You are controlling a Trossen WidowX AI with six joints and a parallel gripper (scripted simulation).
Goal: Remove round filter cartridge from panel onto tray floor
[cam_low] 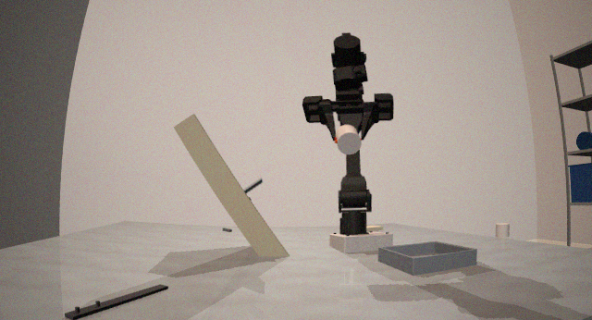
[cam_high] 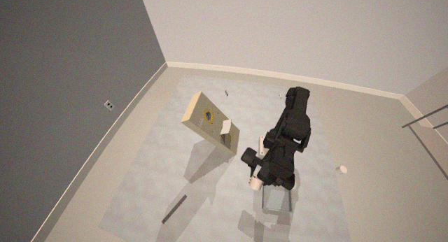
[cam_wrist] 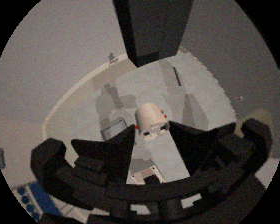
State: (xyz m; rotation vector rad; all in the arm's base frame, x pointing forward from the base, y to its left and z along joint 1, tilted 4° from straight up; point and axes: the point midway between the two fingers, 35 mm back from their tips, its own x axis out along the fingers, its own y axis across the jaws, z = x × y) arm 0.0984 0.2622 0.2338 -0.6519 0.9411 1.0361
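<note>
My gripper point(cam_high: 257, 175) point(cam_low: 348, 136) point(cam_wrist: 151, 125) is shut on the white round filter cartridge point(cam_high: 255, 183) point(cam_low: 349, 142) point(cam_wrist: 149, 115), which has small red marks on its side. In the wrist view its slotted face points back toward the gripper. The cartridge hangs high above the table, clear of the panel, in the exterior view above and left of the tray. The tan service panel point(cam_high: 214, 126) point(cam_low: 229, 186) leans at the left, with a yellow-ringed opening in its face. The grey tray point(cam_high: 276, 210) point(cam_low: 444, 264) point(cam_wrist: 114, 129) stands on the table; no object shows in its visible part.
A flap point(cam_high: 226, 126) point(cam_low: 253, 186) stands out from the panel face. A dark bar point(cam_high: 174, 209) point(cam_low: 117, 301) point(cam_wrist: 177, 76) lies on the table. A small dark piece point(cam_high: 226, 93) point(cam_low: 227, 229) lies behind the panel. A white cylinder point(cam_high: 341, 169) point(cam_low: 502, 230) stands at the right.
</note>
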